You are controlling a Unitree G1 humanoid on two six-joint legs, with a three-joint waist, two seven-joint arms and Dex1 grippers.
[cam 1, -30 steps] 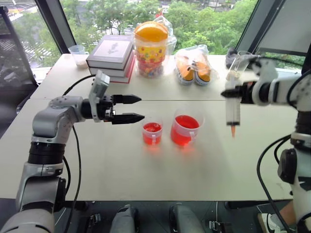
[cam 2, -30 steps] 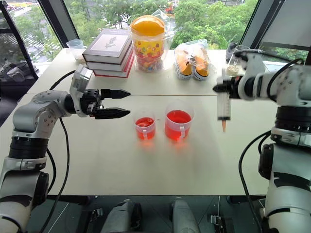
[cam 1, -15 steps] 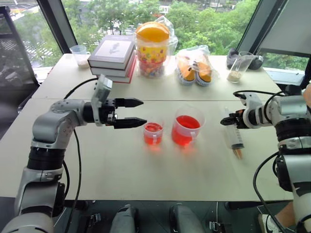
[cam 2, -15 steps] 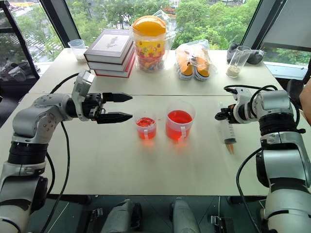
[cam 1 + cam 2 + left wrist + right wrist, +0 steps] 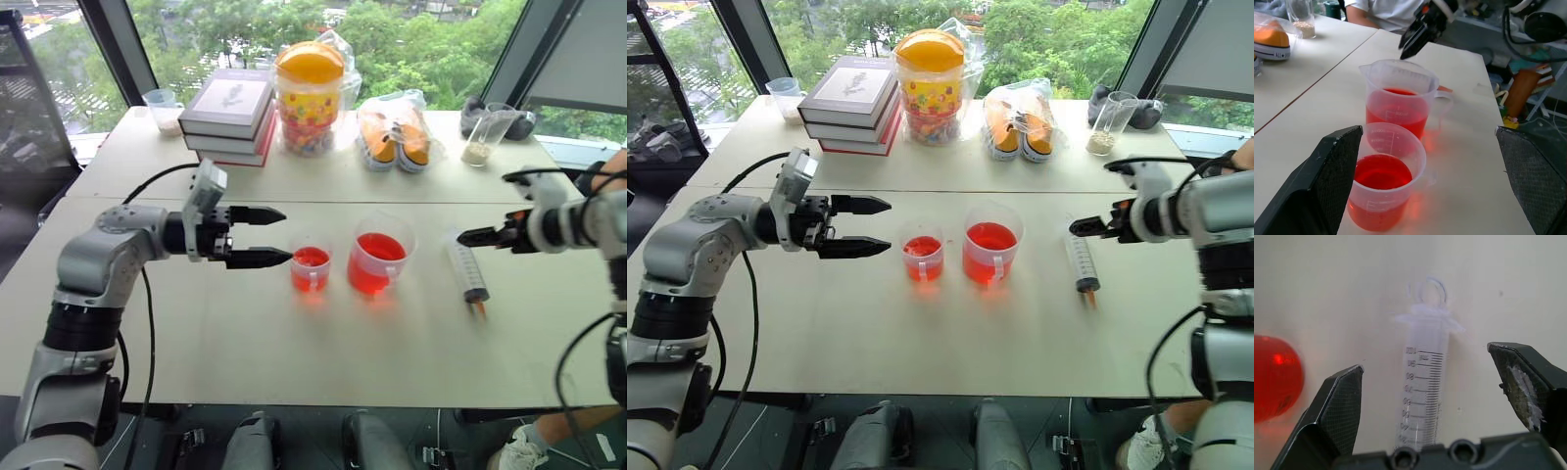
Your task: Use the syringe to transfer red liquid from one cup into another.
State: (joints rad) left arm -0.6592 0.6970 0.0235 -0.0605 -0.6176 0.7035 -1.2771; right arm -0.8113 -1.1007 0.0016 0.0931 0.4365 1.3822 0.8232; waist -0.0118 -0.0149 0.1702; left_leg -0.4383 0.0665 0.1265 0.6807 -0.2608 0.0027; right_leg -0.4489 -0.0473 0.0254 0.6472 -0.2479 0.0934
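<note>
The syringe [image 5: 468, 274] lies flat on the table right of the two cups, its orange tip towards the near edge. My right gripper [image 5: 482, 236] is moving some way above its plunger end, open, with nothing between the fingers; the right wrist view looks down on the syringe [image 5: 1425, 382] between the spread fingers. The wider lipped cup [image 5: 377, 262] holds red liquid [image 5: 378, 247]. Left of it stands the small cup [image 5: 310, 269], also with red liquid in it. My left gripper [image 5: 260, 235] is open, level, pointing at the small cup from the left, a short way off.
At the back of the table are a stack of books [image 5: 225, 103], a sweets jar with an orange lid [image 5: 307, 98], bagged shoes [image 5: 392, 132], a clear cup with beige grains [image 5: 482, 137] and another small cup [image 5: 162, 110]. A person sits beyond the table's right end [image 5: 1386, 10].
My right gripper brought the upright syringe down onto the table, opened and let it go, then drew back to the right. The left arm has stayed put.
</note>
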